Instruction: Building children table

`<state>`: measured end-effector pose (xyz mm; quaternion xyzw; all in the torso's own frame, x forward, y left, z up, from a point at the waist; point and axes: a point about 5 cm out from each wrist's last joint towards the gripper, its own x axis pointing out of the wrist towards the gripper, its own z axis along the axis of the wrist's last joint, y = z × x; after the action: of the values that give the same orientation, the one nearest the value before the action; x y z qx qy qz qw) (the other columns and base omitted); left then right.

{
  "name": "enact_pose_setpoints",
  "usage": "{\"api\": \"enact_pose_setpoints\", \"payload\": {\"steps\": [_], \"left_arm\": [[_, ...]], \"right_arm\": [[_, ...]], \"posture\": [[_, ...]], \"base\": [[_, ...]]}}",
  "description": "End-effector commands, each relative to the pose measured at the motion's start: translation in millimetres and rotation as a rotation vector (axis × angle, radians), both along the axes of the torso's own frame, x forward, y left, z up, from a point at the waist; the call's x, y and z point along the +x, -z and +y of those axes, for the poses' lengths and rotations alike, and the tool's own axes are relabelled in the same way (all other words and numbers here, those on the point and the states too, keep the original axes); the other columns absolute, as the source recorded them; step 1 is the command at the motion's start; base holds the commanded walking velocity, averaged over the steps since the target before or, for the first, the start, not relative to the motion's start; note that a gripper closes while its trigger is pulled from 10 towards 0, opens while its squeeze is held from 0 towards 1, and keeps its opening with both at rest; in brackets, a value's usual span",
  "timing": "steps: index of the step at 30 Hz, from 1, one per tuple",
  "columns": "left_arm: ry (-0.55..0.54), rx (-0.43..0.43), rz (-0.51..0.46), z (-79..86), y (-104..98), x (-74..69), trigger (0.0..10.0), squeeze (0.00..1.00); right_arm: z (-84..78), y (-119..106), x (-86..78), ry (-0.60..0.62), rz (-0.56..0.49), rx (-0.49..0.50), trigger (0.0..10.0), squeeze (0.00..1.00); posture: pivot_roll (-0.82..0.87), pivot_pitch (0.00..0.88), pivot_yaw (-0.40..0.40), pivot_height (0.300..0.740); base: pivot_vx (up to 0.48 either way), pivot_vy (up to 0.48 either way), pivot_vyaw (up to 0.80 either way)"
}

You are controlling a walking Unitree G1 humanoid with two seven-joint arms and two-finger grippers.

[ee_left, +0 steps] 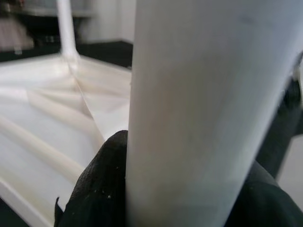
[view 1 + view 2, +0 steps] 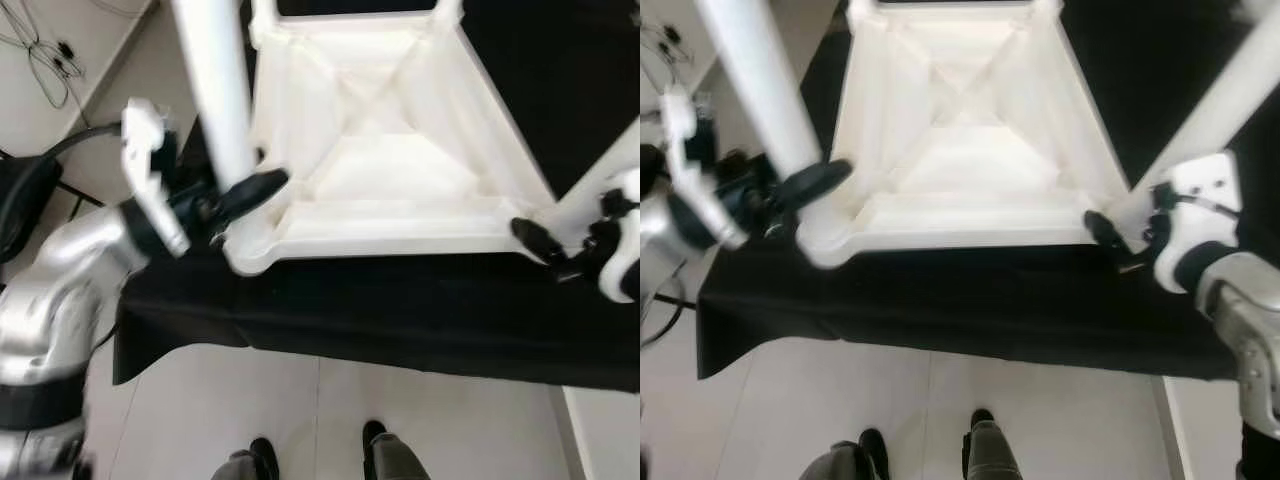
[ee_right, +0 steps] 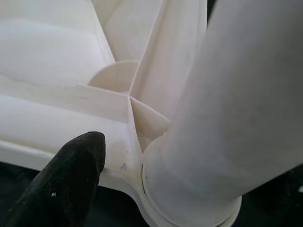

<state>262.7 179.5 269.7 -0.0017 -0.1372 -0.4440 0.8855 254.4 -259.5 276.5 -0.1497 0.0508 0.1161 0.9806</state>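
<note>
Nearest, at the bottom of the head views, two dark shoes (image 2: 315, 455) stand on the pale floor (image 2: 440, 420), just short of the black-draped surface (image 2: 400, 315).

Held above that black cover is the white children's table (image 2: 385, 150), turned upside down so its ribbed underside faces up like a shallow tray; nothing lies in the hollow, only the crossing moulded ribs. Its near edge runs close to the front edge of the surface.

At the near left corner a white leg (image 2: 215, 90) stands up from its socket. The left pincer (image 2: 245, 195) has its black fingers (image 1: 97, 189) closed around the base of this leg, one finger lying across it where it meets the corner.

At the near right corner a second leg (image 2: 1215, 105) rises at a slant from its round socket (image 3: 189, 208). The right pincer (image 2: 1120, 235) is at its foot, one black finger (image 3: 66, 177) beside the socket rim; it seems to grip the leg, though the other finger is hidden and I cannot tell for sure.

Farther back, two more legs (image 1: 66, 28) stand at the far corners. Cables (image 2: 40, 50) lie on the floor at far left.
</note>
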Motion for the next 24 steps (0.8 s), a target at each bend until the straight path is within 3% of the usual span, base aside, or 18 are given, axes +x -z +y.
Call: {"api": "enact_pose_setpoints", "payload": {"steps": [1, 4, 5, 6, 7, 9, 10, 11, 16, 17, 22, 23, 24], "left_arm": [[-0.096, 0.001, 0.114, 7.6, 26.9, -0.1, 3.6, 0.0], [-0.179, 0.014, 0.129, 16.4, 35.5, 2.2, 3.6, 0.0], [-0.262, 0.028, 0.137, 25.5, 43.8, 5.1, 10.0, 0.0], [-0.379, 0.042, 0.14, 36.9, 51.4, 9.2, 10.0, 0.0], [-0.379, 0.042, 0.14, 36.9, 51.4, 9.2, 10.0, 0.0], [-0.546, 0.063, 0.147, 52.9, 61.0, 14.4, 10.0, 0.0], [-0.608, 0.052, 0.15, 59.5, 62.8, 17.1, 10.0, 0.18], [-0.71, 0.031, 0.144, 70.4, 64.0, 21.3, 10.0, 1.0], [-0.831, -0.004, 0.122, 80.2, 58.5, 23.6, 10.0, 1.0], [-0.848, -0.026, 0.113, 81.0, 55.1, 24.0, 10.0, 0.0], [-0.836, -0.061, 0.107, 76.8, 52.6, 25.1, 10.0, 0.0], [-0.776, -0.083, 0.11, 66.0, 54.8, 24.4, 10.0, 0.0], [-0.776, -0.083, 0.11, 66.0, 54.8, 24.4, 10.0, 0.0]], "right_arm": [[44.2, 19.4, -4.3, -0.312, 0.114, 0.006, 10.0, 0.0], [45.3, 20.9, -4.6, -0.324, 0.123, 0.003, 10.0, 0.0], [46.5, 21.4, -4.3, -0.329, 0.126, 0.005, 10.0, 0.0], [47.5, 21.9, -3.3, -0.329, 0.127, 0.005, 10.0, 0.0], [47.5, 21.9, -3.3, -0.329, 0.127, 0.005, 10.0, 0.0], [48.7, 22.3, -1.7, -0.329, 0.128, 0.004, 10.0, 0.0], [49.0, 22.4, -0.8, -0.325, 0.128, 0.004, 10.0, 0.0], [49.6, 22.6, 0.3, -0.323, 0.13, 0.008, 10.0, 0.0], [53.6, 24.1, -0.7, -0.34, 0.132, 0.014, 10.0, 0.0], [56.2, 25.7, -1.0, -0.347, 0.133, 0.023, 10.0, 0.0], [60.0, 28.4, -1.3, -0.351, 0.131, 0.039, 10.0, 0.0], [60.8, 30.7, -2.1, -0.354, 0.135, 0.042, 10.0, 0.0], [60.8, 30.7, -2.1, -0.354, 0.135, 0.042, 10.0, 0.0]], "posture": [[-0.16, 0.278, 0.047, 0.74], [-0.16, 0.278, 0.047, 0.74], [-0.16, 0.278, 0.038, 0.74], [-0.16, 0.277, 0.032, 0.74], [-0.16, 0.277, 0.032, 0.74], [-0.16, 0.276, 0.027, 0.74], [-0.16, 0.276, 0.026, 0.74], [-0.16, 0.275, 0.024, 0.74], [-0.16, 0.271, 0.023, 0.74], [-0.16, 0.268, 0.023, 0.74], [-0.16, 0.266, 0.024, 0.74], [-0.16, 0.263, 0.026, 0.74], [-0.16, 0.263, 0.026, 0.74]], "base": [[0.0, 0.0, 0.0], [0.0, 0.0, 0.0], [0.0, 0.0, 0.0], [0.0, 0.0, 0.0], [0.0, 0.0, 0.0], [0.0, 0.0, 0.0], [0.0, 0.0, 0.0], [0.0, 0.0, 0.0], [0.0, 0.0, 0.0], [0.0, 0.0, 0.0], [0.0, 0.0, 0.0], [0.0, 0.0, 0.0], [0.0, 0.0, 0.0]]}}
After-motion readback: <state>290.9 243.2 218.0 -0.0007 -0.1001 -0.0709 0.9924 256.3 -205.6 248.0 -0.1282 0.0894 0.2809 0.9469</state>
